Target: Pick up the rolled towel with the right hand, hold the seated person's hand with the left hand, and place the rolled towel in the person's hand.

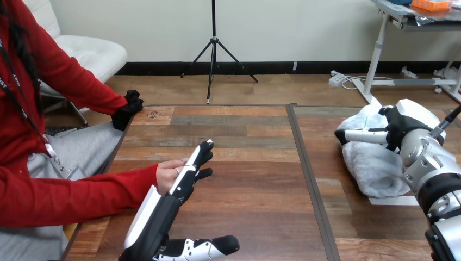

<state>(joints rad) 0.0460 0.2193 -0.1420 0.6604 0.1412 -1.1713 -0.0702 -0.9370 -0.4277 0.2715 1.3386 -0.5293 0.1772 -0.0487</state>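
Lab-like room: tripod (213,39), adjustable desk (399,16), power strip (338,79) on floor.

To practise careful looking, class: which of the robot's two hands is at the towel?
Its right hand, on the white rolled towel at the table's right. The left hand is open beside the person's hand instead.

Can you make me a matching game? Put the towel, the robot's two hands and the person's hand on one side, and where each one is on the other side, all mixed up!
Things:
1. rolled towel
2. left hand
3. right hand
4. person's hand

Places:
A. reaches out of a red sleeve over the wooden table
B. rests on top of the towel
C. lies on the table at the right side
D. fingers straight, up against the person's hand

Pairs: 1-C, 2-D, 3-B, 4-A.
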